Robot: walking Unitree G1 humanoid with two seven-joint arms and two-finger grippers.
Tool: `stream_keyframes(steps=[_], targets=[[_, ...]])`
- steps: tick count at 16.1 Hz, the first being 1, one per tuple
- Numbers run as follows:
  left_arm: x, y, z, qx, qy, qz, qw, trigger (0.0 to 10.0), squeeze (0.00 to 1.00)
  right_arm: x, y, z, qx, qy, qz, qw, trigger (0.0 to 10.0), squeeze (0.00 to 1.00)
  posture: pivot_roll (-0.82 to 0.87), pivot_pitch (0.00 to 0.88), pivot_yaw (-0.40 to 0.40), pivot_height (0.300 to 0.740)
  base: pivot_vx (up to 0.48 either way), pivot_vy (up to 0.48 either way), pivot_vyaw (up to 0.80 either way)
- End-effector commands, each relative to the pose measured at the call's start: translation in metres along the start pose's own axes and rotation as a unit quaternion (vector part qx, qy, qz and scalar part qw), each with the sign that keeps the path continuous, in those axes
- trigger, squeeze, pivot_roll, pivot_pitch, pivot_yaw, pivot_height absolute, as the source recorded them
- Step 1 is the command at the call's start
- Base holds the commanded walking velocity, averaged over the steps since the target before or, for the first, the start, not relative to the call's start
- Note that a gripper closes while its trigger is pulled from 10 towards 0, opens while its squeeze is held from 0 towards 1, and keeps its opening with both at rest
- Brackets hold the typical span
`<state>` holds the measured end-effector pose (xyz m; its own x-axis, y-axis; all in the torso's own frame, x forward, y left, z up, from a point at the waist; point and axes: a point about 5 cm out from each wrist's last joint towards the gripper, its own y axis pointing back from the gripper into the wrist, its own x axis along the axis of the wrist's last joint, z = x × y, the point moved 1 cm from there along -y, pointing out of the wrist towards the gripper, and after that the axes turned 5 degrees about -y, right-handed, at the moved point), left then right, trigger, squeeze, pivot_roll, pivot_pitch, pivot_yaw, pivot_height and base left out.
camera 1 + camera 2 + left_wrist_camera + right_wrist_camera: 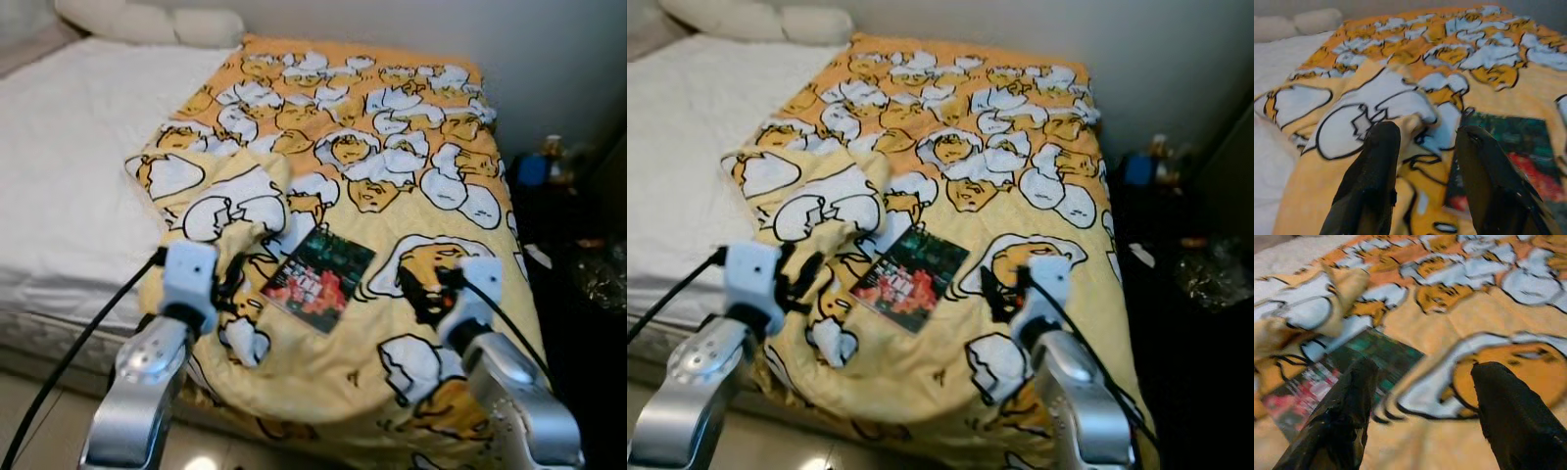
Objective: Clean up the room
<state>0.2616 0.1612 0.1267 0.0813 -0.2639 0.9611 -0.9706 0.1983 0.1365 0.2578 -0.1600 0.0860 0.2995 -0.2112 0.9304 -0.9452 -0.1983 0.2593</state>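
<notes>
A bed (69,196) with a white sheet stands in front of the robot, and a yellow blanket (392,137) with cartoon egg pictures lies over its right part and hangs down over the near edge. The near left corner of the blanket is folded back on itself into a bumpy heap. A book (318,277) with a dark green and red cover lies flat on the blanket, just beside that fold and between the two arms. The left end effector (227,284) is low over the folded part, to the left of the book, and its two black fingers (1374,171) are spread apart with nothing between them. The right end effector (421,284) is to the right of the book, over a big egg picture, and its fingers (1347,416) are also wide apart and hold nothing. Two pale pillows (147,22) lie at the far end of the bed by the wall. On the dark floor to the right of the bed there is a blue thing (532,168), too blurry to name.
</notes>
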Motion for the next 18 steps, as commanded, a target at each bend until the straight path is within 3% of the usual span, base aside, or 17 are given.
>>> stream_keyframes(steps=[1,4,7,8,9,12,14,18], targets=[[0.000,-0.004,-0.002,0.004,-0.002,-0.004,1.000,10.0,0.30,0.006,-0.004,0.000,-0.002,-0.003,0.006,1.000,10.0,0.00,-0.08,0.000,-0.010,0.740,0.000,0.000,0.00],[-0.002,-0.006,-0.006,0.018,0.016,-0.005,1.000,10.0,0.31,0.012,-0.005,-0.004,0.003,0.003,0.017,1.000,10.0,0.00,-0.09,0.000,-0.007,0.740,0.000,0.000,0.00],[0.001,-0.007,-0.005,0.017,0.008,0.001,1.000,10.0,0.31,0.014,-0.008,-0.004,0.006,0.014,0.017,1.000,10.0,0.00,-0.09,0.000,-0.008,0.740,0.000,0.000,0.00],[0.001,-0.008,-0.006,0.022,0.009,-0.001,1.000,10.0,0.32,0.013,-0.009,-0.008,0.018,0.051,0.011,0.998,10.0,0.00,-0.09,0.000,-0.007,0.740,0.000,-0.480,0.80],[0.002,-0.008,-0.006,0.022,0.005,-0.001,1.000,10.0,0.32,0.013,-0.010,-0.011,0.027,0.054,0.010,0.998,10.0,0.00,-0.09,0.000,-0.006,0.740,0.000,-0.480,0.80],[0.003,-0.006,-0.004,0.016,-0.005,0.003,1.000,10.0,0.31,0.011,-0.007,-0.012,0.034,0.045,0.012,0.998,10.0,0.00,-0.09,0.000,-0.004,0.740,0.000,-0.467,0.70],[0.000,-0.004,-0.005,0.018,0.016,-0.004,1.000,10.0,0.30,0.008,-0.005,-0.008,0.028,0.024,0.004,0.999,10.0,0.00,-0.09,0.000,-0.003,0.740,0.000,0.000,0.00],[-0.002,-0.001,-0.001,0.005,0.002,-0.006,1.000,10.0,0.29,0.000,-0.003,-0.018,0.077,0.000,-0.026,0.997,10.0,0.00,-0.08,0.000,0.002,0.740,0.000,0.000,0.00]])
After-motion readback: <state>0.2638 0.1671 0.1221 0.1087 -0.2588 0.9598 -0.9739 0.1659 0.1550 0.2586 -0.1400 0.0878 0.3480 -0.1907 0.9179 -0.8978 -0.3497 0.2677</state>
